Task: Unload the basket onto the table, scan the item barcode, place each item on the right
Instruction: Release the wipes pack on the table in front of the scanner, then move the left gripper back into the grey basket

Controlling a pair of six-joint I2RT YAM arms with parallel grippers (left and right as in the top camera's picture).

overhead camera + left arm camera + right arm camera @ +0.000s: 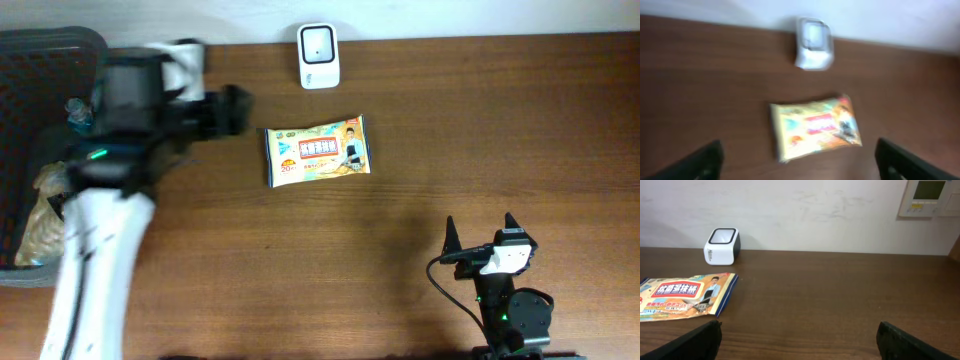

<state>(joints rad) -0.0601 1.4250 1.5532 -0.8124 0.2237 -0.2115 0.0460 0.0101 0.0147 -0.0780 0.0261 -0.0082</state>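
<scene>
Yellow-orange packet (pixel 318 152) lies flat, printed face up, mid-frame; white box scanner (pixel 318 56) stands apart at top edge.

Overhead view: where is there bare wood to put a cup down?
The widest bare stretch is the right half, bordered by the printed packet, the scanner and the right gripper. The strip between the packet and the near edge is free too. It is crowded on the left, with the basket and the left gripper.

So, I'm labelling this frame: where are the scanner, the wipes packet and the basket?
scanner (pixel 319 55): overhead view, middle of its top face.
wipes packet (pixel 319 150): overhead view, centre of its printed face.
basket (pixel 45 40): overhead view, its dark upper rim.
</scene>
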